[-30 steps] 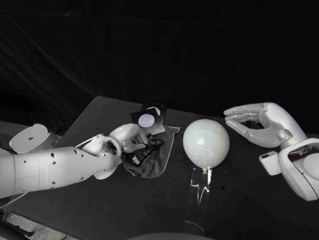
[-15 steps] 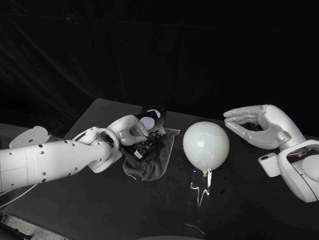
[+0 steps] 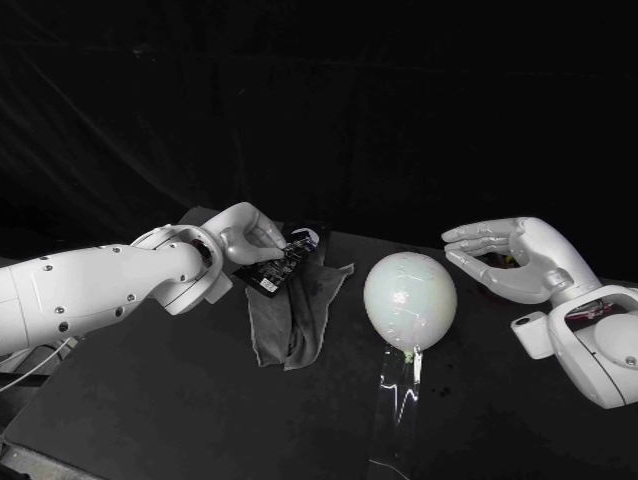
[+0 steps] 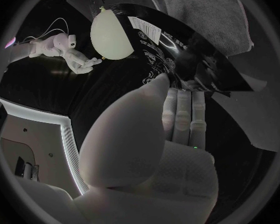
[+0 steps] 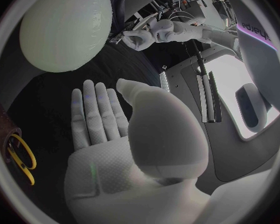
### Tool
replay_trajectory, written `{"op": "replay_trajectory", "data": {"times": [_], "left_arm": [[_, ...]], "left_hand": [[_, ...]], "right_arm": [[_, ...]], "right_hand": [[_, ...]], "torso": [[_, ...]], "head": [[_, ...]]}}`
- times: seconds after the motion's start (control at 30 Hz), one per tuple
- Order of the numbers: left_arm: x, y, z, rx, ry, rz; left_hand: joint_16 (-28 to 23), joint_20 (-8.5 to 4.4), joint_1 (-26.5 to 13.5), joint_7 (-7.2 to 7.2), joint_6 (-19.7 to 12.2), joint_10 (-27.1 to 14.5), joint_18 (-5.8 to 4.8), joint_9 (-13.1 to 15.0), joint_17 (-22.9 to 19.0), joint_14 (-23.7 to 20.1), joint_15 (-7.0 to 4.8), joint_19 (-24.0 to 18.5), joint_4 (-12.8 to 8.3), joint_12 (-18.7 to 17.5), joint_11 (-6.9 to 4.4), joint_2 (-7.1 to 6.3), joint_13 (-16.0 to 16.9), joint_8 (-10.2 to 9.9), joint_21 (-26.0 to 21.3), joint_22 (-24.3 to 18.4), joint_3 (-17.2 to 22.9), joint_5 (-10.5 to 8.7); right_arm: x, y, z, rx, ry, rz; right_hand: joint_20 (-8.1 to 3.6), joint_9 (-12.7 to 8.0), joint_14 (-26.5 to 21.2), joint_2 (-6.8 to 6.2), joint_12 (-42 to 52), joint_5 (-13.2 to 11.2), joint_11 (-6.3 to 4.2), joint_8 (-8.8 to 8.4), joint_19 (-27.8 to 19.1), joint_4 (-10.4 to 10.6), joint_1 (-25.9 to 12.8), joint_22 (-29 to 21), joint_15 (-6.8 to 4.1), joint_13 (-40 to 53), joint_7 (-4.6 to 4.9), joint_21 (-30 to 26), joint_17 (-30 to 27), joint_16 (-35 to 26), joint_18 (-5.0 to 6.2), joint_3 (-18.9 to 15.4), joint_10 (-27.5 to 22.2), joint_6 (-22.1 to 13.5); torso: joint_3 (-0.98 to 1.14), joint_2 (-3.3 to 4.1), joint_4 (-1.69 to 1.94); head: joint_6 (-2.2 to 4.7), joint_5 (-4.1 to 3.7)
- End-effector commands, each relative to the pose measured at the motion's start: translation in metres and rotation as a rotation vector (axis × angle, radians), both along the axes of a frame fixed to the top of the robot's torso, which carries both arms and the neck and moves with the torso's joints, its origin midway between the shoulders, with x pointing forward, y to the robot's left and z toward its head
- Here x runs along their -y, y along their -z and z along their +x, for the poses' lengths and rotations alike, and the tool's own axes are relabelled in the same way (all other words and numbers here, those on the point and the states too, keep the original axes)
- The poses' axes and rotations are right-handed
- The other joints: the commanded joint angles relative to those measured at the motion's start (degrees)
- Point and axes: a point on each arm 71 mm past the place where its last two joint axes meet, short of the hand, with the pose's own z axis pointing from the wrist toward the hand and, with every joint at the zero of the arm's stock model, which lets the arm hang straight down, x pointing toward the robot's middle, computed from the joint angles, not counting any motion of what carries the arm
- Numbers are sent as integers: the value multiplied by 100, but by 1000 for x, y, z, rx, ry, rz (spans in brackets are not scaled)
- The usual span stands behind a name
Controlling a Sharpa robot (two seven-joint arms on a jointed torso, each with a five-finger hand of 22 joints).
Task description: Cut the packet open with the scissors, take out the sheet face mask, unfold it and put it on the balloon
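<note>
Left robot hand (image 3: 247, 235) sits at 10 o'clock from the balloon (image 3: 410, 300), clamped on the black face mask packet (image 3: 279, 265). In the left wrist view the thumb lies on the printed face and the fingers (image 4: 185, 115) lie under the packet's (image 4: 171, 50) edge. The packet is tilted, its printed side up, over the far end of a grey cloth (image 3: 293, 315). The cloth hangs in folds, partly lifted off the black desk (image 3: 189, 400), and runs toward 6 o'clock, just beside the balloon at its 9 o'clock. The pale balloon is mid-desk, knot end toward 6 o'clock, with a shiny clear strip (image 3: 403, 385) trailing on from the knot. Right robot hand (image 3: 514, 258) is at 2 o'clock from the balloon, near but apart from it, palm open, fingers apart from the thumb, nothing in it. In the right wrist view the fingers (image 5: 93, 109) are stretched out with the balloon (image 5: 65, 27) beyond their tips. Yellow-handled scissors (image 5: 20, 157) lie on the desk beside that palm, untouched.
</note>
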Motion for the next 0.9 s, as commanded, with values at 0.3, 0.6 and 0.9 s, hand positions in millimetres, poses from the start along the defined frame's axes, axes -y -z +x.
{"op": "replay_trajectory", "data": {"times": [0.3, 0.6, 0.9], "left_arm": [[8, -8, 11, 25, 156, -381], [3, -10, 15, 56, 156, -432], [3, -13, 16, 74, 153, -533]], "left_hand": [[17, 58, -55, 39, -153, 50, -103, 355, 68, -166, 28, -275, -89, -73, -56, 69, -5, 40, 52, 43, 121, 15], [14, 64, -65, 48, -179, 29, -98, 381, 85, -195, 34, -304, -128, -77, -48, 53, -5, 48, 77, 60, 131, 15], [1, 85, -80, 63, -218, -11, -106, 416, 111, -254, 48, -386, -195, -82, -32, 38, -5, 56, 98, 80, 161, 15]], "right_arm": [[-11, 3, 12, -25, -20, -10], [-27, 2, 24, -38, -43, -19], [-44, 2, 40, -70, -43, -4]], "right_hand": [[11, 10, 29, 19, 12, 14, -22, 38, -34, -10, -58, -10, -29, 5, 35, -22, 12, -19, 100, 62, 33, 25], [11, 10, 27, 31, 8, 0, -17, 37, -28, -1, -79, -14, -27, 3, 39, -23, 12, -23, 100, 67, 32, 22], [11, 10, 33, 50, 5, -25, -11, 37, -12, 26, -142, -24, -25, 3, 45, -24, 16, -27, 99, 62, 35, 17]], "torso": [[3, 12, 8], [-1, 23, 10], [-4, 20, 12]], "head": [[244, -103], [293, -159], [341, -206]]}}
